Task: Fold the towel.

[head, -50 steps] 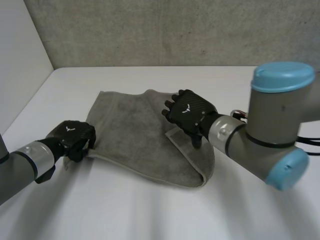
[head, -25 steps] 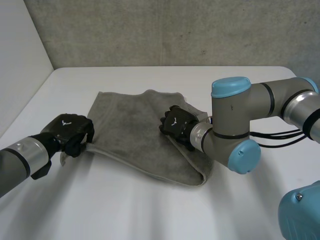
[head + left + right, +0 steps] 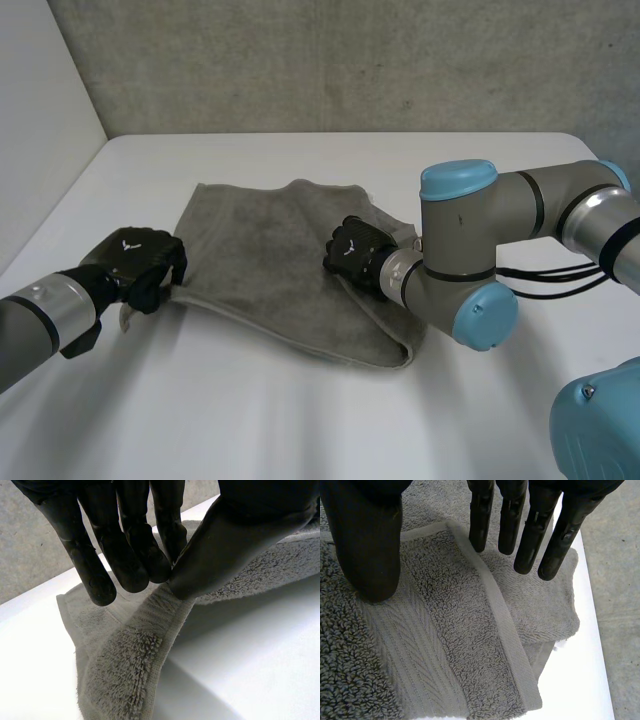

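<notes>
Towel [image 3: 262, 250] mid-fold. Pinched near-left corner [image 3: 142, 645] w/ L hand [image 3: 135, 262]; held R hand [image 3: 352, 250] open, straight-fingered, over folded flap [image 3: 465, 625]. Next prob. called for closing R hand on flap's edge, L pinch firm.

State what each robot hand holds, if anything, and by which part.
Left robot hand pinches the towel by its hemmed edge near a corner; right robot hand, open over it, holds nothing.

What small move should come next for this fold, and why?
Probably the right robot hand should lower and close on the folded-over edge of the grey towel while the left robot hand keeps hold of its pinched corner. The left hand's thumb and fingers pinch that corner, raised off the white table, while the right robot hand is open, fingers straight, over the folded-over side.
</notes>
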